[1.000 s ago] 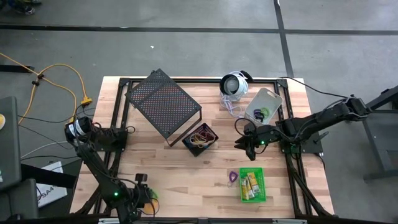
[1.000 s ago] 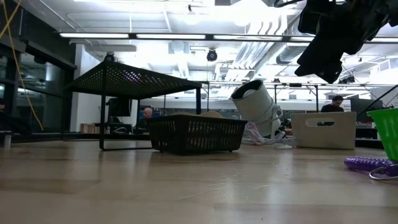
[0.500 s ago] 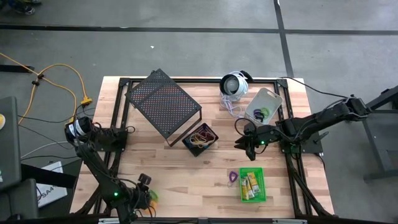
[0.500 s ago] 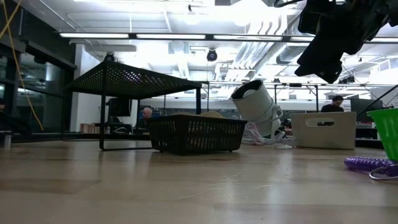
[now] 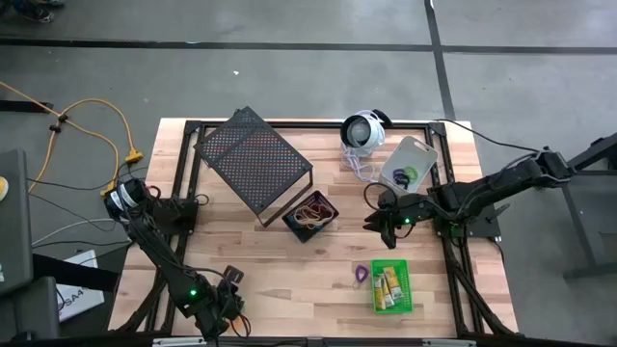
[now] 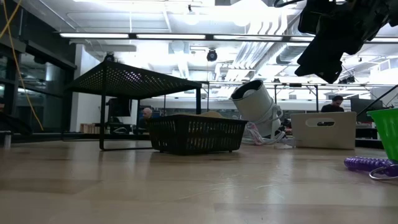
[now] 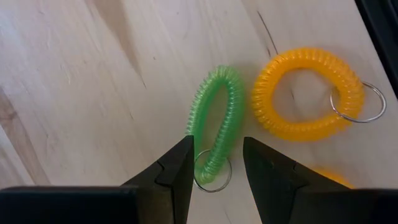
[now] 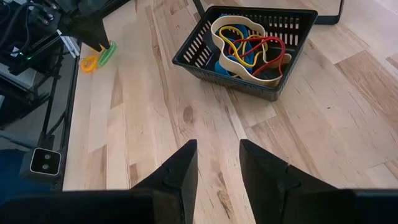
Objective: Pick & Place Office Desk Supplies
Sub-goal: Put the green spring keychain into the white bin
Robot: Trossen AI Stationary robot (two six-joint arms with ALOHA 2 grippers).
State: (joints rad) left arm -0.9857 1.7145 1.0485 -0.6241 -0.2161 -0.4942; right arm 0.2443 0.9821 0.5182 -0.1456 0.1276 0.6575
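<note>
A green coiled loop (image 7: pixel 217 127) with a metal ring lies flat on the wood near the table's near left corner, beside an orange coiled loop (image 7: pixel 308 93). My left gripper (image 7: pixel 216 163) hovers over the green loop's ring end, open, one finger on either side of it. My right gripper (image 5: pixel 371 224) hangs open above the table's right half, holding nothing; it also shows in its wrist view (image 8: pixel 216 155). A black bin (image 5: pixel 310 214) holds rubber bands. A purple coiled loop (image 5: pixel 361 274) lies next to a green bin (image 5: pixel 390 285) with yellow pieces.
A large black mesh rack (image 5: pixel 253 159) stands at the far left, touching the black bin. A round white device (image 5: pixel 363 130) with a cord sits at the far edge, and a grey bin (image 5: pixel 409 164) with loops beside it. Bare wood lies between the two arms.
My left arm has swung a little toward the table's right along the near edge, and its gripper has rolled about its own axis above the green and orange loops. The right arm has kept still.
</note>
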